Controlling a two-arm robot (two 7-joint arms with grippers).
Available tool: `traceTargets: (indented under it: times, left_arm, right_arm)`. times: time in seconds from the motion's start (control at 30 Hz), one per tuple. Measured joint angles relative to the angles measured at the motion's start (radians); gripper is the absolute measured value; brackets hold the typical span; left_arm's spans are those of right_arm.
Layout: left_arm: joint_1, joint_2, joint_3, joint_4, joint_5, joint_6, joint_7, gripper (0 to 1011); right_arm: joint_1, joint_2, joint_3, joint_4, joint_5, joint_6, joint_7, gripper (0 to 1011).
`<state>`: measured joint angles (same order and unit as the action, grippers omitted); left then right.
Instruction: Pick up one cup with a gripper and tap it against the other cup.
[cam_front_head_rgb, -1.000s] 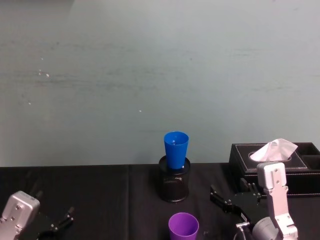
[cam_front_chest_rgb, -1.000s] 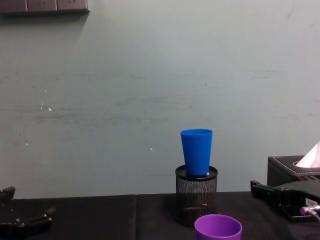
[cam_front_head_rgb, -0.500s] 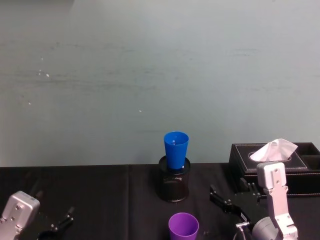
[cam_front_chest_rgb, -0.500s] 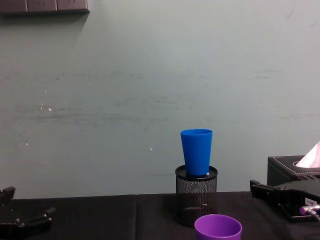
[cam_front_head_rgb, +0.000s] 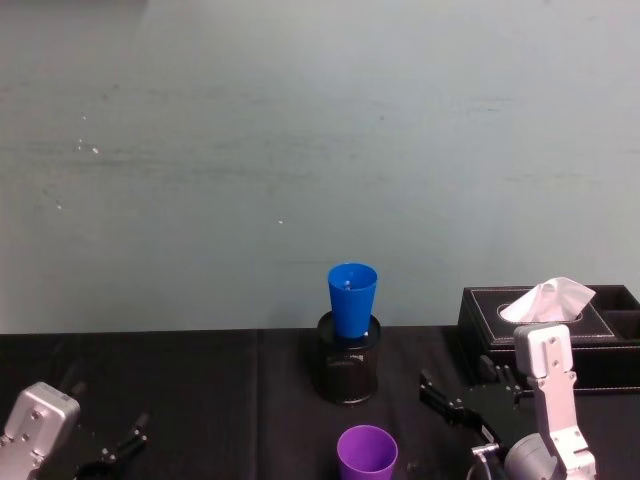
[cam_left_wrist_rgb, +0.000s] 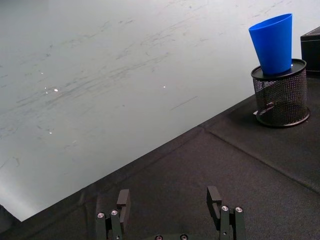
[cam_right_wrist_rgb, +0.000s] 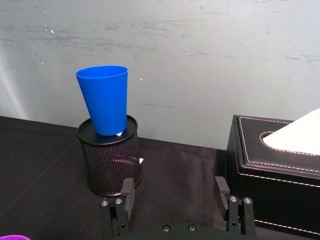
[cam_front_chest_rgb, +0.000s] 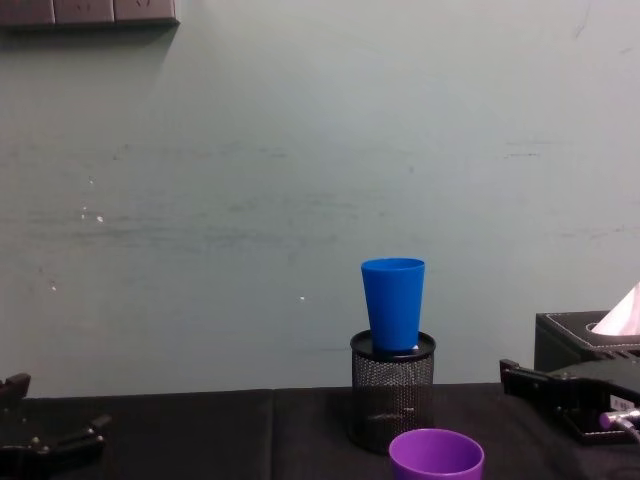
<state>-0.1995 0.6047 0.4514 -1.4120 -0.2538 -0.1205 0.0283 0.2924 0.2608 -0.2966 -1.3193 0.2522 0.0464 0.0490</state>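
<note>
Centrally, a blue cup (cam_front_head_rgb: 352, 298) sits raised on an upturned mesh holder (cam_front_head_rgb: 348, 372), likely easing a tap. Low in frame stands the purple cup (cam_front_head_rgb: 367, 453) on the desk (cam_front_head_rgb: 200, 390). Lower right, right claw (cam_front_head_rgb: 455, 402) wide, empty; lower left, left claw (cam_left_wrist_rgb: 167, 205) wide, idle.

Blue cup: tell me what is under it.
The blue cup stands upright on the flat top of an upturned black wire-mesh pen holder, which stands on the black table. The cup's bottom edge is in view, resting on the holder's top.
</note>
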Motion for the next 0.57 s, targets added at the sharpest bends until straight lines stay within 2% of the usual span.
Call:
traceTargets:
  times: [0.57]
  left_arm:
    - [0.000, 0.000, 0.000, 0.000, 0.000, 0.000, 0.000, 1000]
  right_arm:
    - [0.000, 0.000, 0.000, 0.000, 0.000, 0.000, 0.000, 1003]
